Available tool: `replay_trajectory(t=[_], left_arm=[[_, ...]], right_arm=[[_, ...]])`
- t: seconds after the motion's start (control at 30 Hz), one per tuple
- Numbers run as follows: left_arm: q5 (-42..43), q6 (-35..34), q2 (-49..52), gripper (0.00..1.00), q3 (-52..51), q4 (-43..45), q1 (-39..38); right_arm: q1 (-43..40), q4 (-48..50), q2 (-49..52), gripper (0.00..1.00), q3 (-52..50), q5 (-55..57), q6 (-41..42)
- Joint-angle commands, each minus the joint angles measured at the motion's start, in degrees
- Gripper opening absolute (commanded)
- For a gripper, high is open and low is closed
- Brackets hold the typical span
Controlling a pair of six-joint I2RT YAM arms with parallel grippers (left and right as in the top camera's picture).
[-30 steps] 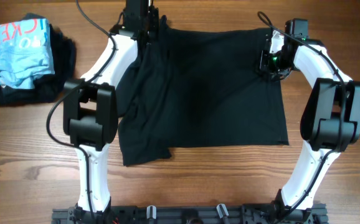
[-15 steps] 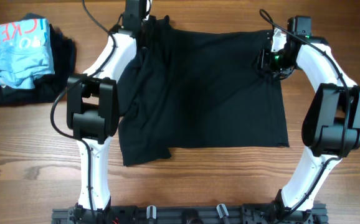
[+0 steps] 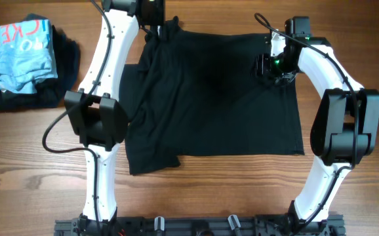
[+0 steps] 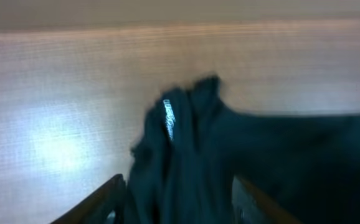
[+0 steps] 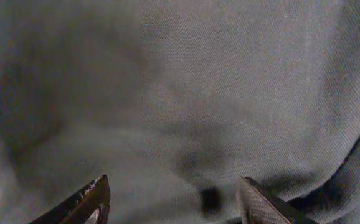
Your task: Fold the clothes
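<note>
The thin black short-sleeved T-shirt (image 3: 222, 98) lies roughly rectangular on the wooden counter (image 3: 32, 164), left side rumpled — seemingly early folding, more to do — left pincer (image 4: 179, 183) and right pincer (image 5: 174, 183) both spread, gripping nothing.

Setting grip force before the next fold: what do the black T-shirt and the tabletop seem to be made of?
Black T-shirt: thin, matte fabric, probably a cotton-like knit; the right wrist view shows fine thread texture, and it bunches in soft creases.
Table: wood or wood-look laminate, smooth, slightly glossy; grain lines show, and light glares off it in the left wrist view.
</note>
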Motion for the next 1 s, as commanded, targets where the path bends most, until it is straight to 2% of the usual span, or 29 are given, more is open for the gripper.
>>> replay_trajectory(t=[0.0,0.23,0.53,0.97], left_arm=[[1.6,-1.5,-0.6,0.56,9.5,-3.8,-2.8],[1.2,-1.6,1.0,0.57,12.1,5.5,-2.3],[1.2,-1.3,11.7,0.56,12.1,9.2,1.0],[1.0,3.3,19.1,0.53,12.0,13.7,0.9]], right_arm=[[0.1,-0.7,-1.7,0.66,-0.4,-0.1,-0.1],[0.1,-1.6,-1.7,0.67,-0.4,-0.1,-0.2],[0.5,-1.7,-1.7,0.67,-0.4,-0.1,-0.2],[1.1,-1.8,-1.7,0.67,-0.4,-0.1,-0.3]])
